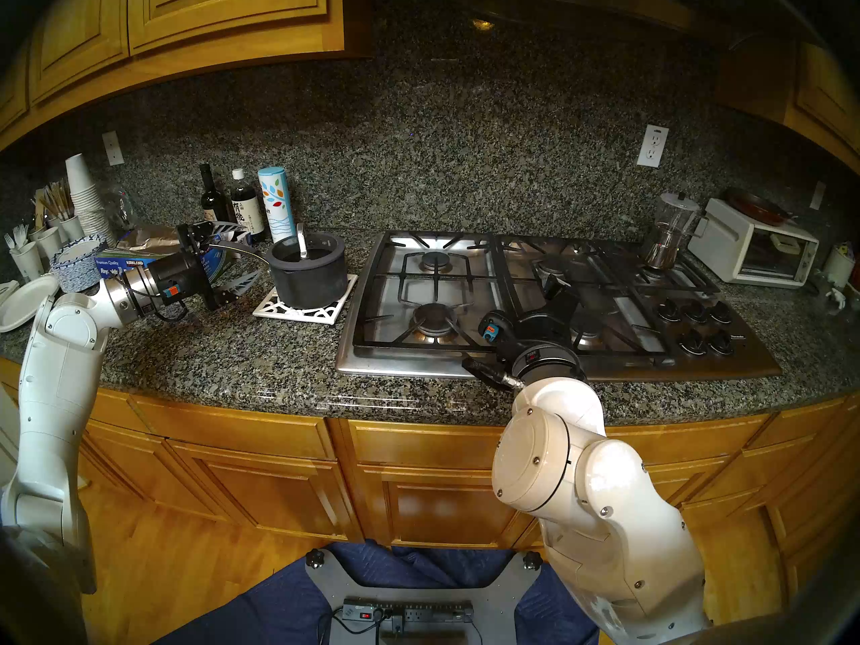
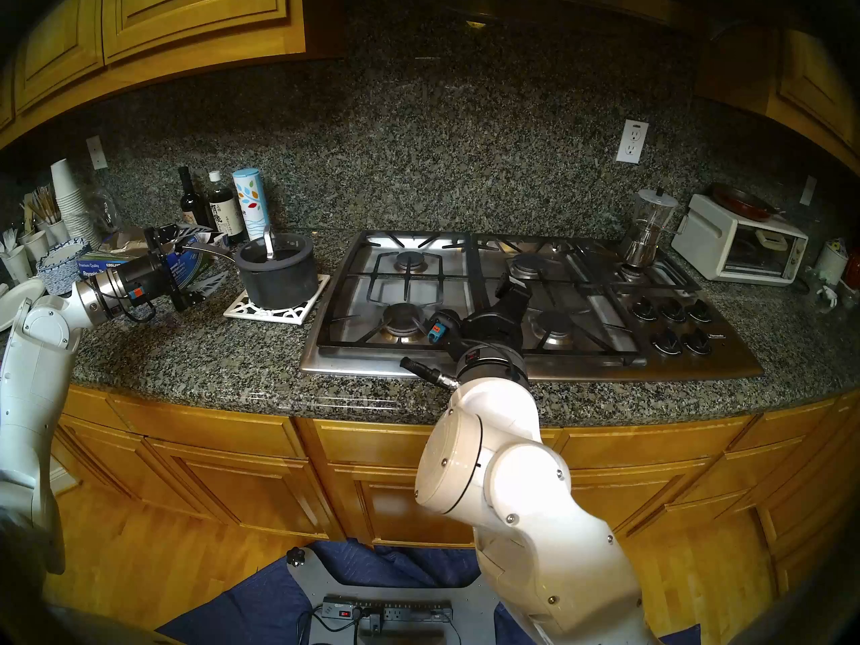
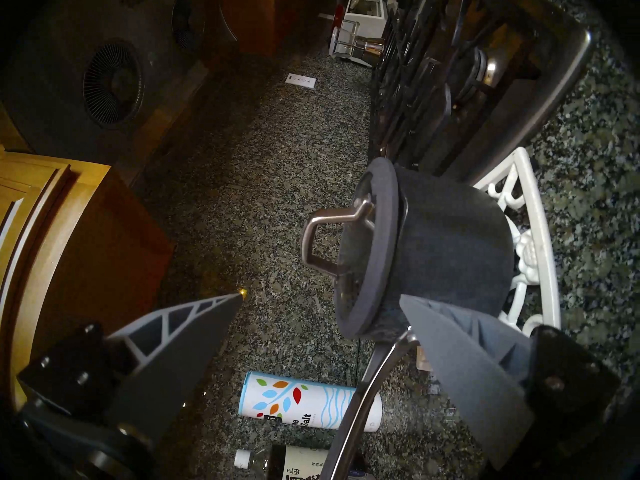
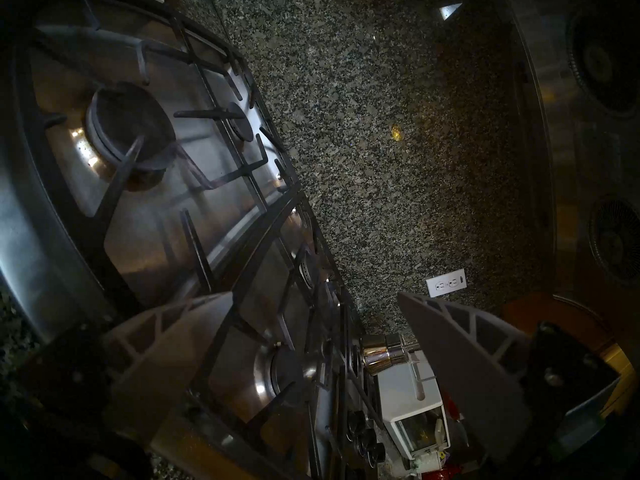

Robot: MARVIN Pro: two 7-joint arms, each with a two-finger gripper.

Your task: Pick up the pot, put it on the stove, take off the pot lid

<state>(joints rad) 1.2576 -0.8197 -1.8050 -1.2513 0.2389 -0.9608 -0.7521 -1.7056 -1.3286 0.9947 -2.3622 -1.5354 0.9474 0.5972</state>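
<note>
The dark grey pot [image 1: 309,276] [image 3: 450,243] stands on a white trivet [image 1: 302,306] left of the stove [image 1: 465,276] [image 4: 138,191]. Its pot lid [image 3: 367,247] is on, the silver arched handle [image 1: 301,244] upright. The pot's long thin handle [image 3: 367,392] points left and runs between the fingers of my left gripper [image 1: 251,253] [image 3: 321,295], which is open; I cannot tell whether a finger touches it. My right gripper [image 1: 556,283] [image 4: 314,294] hovers open over the middle of the stove's grates, holding nothing.
A glass coffee maker [image 1: 670,230] sits on the back right burner, a white toaster oven [image 1: 754,251] beyond it. Behind the pot stand two bottles [image 1: 211,197] and a salt canister [image 1: 274,202]. Foil boxes [image 1: 139,257], paper cups [image 1: 83,197] and plates [image 1: 28,299] crowd the far left.
</note>
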